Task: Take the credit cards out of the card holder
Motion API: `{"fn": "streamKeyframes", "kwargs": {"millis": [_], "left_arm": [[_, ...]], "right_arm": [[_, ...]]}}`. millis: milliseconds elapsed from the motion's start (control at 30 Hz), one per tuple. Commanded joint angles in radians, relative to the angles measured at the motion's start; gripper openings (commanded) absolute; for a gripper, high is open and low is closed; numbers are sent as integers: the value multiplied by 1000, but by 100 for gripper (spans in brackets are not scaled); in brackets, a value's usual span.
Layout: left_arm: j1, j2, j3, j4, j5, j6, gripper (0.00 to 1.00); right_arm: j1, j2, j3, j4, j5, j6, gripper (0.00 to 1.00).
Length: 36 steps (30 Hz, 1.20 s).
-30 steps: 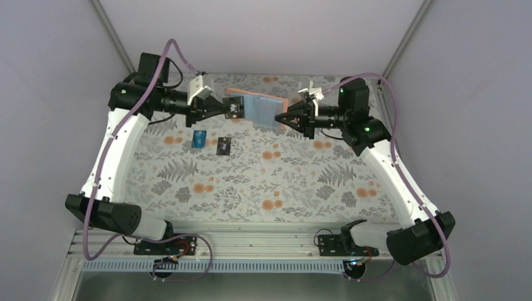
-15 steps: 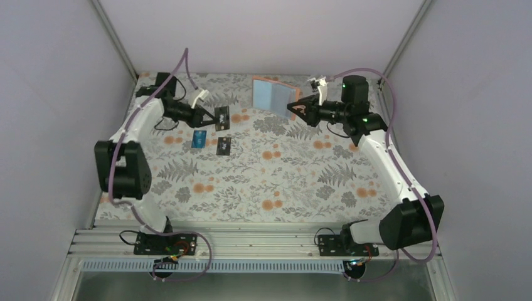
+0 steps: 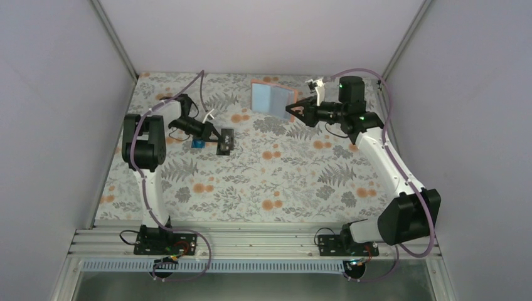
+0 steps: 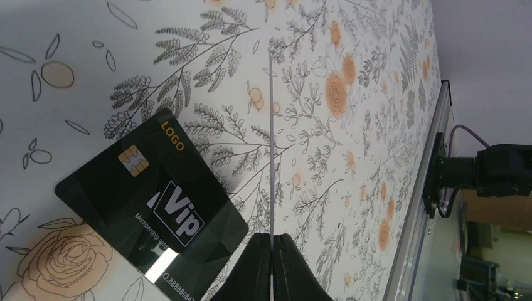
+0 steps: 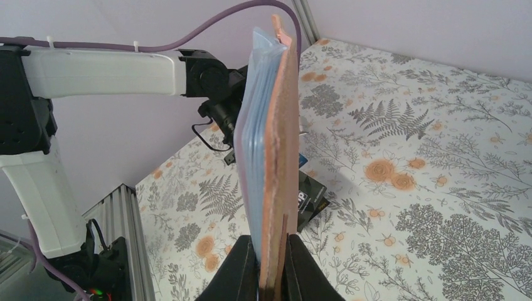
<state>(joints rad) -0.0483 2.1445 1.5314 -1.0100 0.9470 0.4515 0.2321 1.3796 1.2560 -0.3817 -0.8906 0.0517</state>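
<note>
Apparently placing the last card point(image 4: 271, 125).
Left gripper point(image 4: 271, 243) pinches it beside the black card point(image 4: 150, 210); right gripper point(image 5: 271, 251) clamps the card holder point(image 5: 277, 125) aloft.

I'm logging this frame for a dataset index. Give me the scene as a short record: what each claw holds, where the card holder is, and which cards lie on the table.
left claw: shut on a thin card seen edge-on, low over the table
right claw: shut on the card holder
card holder: upright, clear of the table, at the far side, blue inside showing from above
black card: flat on the table beside the left claw
blue card: on the table near the black card
red card: not seen
</note>
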Motion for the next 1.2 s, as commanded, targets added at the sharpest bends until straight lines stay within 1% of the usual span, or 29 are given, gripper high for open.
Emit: {"fn": "streamKeyframes", "kwargs": {"millis": [0,233,400,633,900,1000,1100,1167], "left_arm": [[-2,35,35,-30,20,-2,2],[-2,91,74,-66,7,14,2],[0,99,68,-76,-5,22,2],[1,104,65,-97,19,36,2],[13,136,98,-93,22,29,3],[13,139,101,-93,11,29,12],[13,131,103,-79,-18,18,26],[13,128,113,-75,-36,15,28]], "right_arm": [[-5,7,4,17,-31,-18,4],[-5,8,2,9,-42,-27,4],[-5,11,2,17,-49,-23,4],[-5,15,2,17,-60,-25,4],[-5,7,-2,17,-65,-25,4],[-6,3,-1,14,-68,-28,4],[-5,3,-1,15,-68,-28,4],[-5,4,0,15,-70,-27,4]]}}
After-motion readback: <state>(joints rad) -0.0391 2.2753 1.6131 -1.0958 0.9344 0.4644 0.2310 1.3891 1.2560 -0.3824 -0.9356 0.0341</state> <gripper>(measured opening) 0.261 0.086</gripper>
